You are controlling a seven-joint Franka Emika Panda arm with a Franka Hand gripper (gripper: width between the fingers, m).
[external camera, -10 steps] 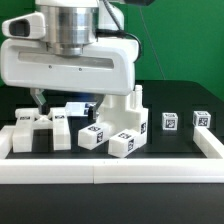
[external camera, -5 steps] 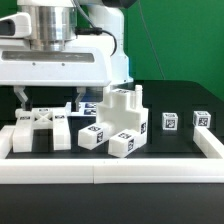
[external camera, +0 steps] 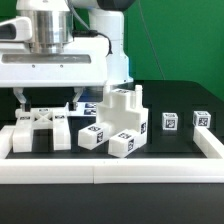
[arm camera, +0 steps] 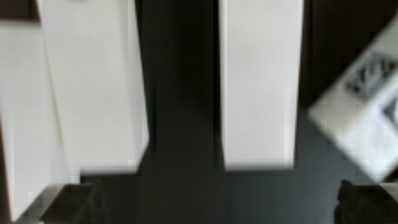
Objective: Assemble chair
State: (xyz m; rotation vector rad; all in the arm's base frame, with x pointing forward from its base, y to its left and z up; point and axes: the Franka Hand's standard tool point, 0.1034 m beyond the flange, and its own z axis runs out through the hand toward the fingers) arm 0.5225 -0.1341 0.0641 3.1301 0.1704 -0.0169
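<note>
The chair is in loose matte white tagged parts on the black table. A group of bars and blocks (external camera: 42, 125) lies at the exterior view's left, and a taller stepped stack (external camera: 122, 112) stands in the middle with tagged blocks (external camera: 120, 143) at its foot. Two small cubes (external camera: 170, 122) (external camera: 203, 118) sit at the exterior view's right. My gripper (external camera: 47, 100) hangs open just above the left group, holding nothing. In the wrist view my gripper (arm camera: 217, 205) looks down on two long white bars (arm camera: 93, 90) (arm camera: 260, 85), with a blurred tagged part (arm camera: 365, 95) beside them.
A plain white border rail (external camera: 110, 172) runs along the front and up both sides (external camera: 214, 145). The big white robot body (external camera: 55, 60) fills the upper part of the exterior view's left and hides what is behind it.
The gripper has shifted toward the exterior view's left, from near the middle stack to above the left group of parts. Its jaws stayed open. The parts have not moved.
</note>
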